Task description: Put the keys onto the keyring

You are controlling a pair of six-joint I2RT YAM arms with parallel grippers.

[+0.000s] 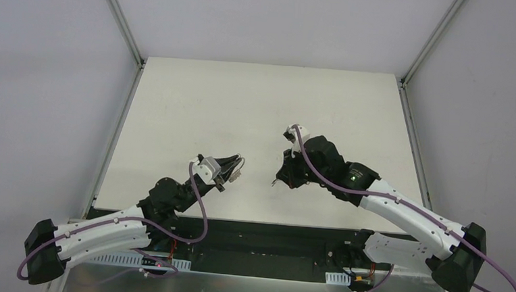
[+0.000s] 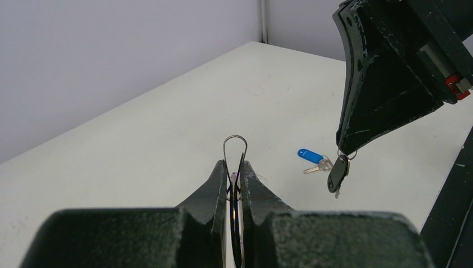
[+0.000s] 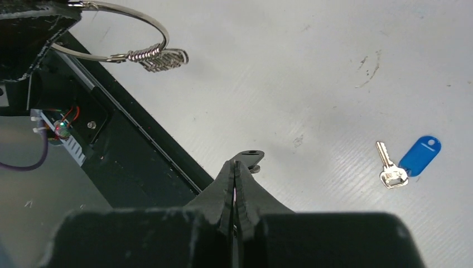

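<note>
Keyring in one gripper, black key in the other

The left gripper (image 2: 235, 167) is clamped on the keyring (image 3: 142, 54), holding it on edge above the table (image 1: 244, 104). The right gripper (image 3: 236, 165) pinches the black key (image 2: 338, 172), which dangles from its tips. The blue key (image 3: 419, 154) lies flat on the table nearby.

The blue-headed key (image 3: 413, 159) lies on the white table (image 1: 244, 104).

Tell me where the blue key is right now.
The blue key lies loose on the table, right of centre in the left wrist view, just left of the black key hanging from the right end effector.
</note>
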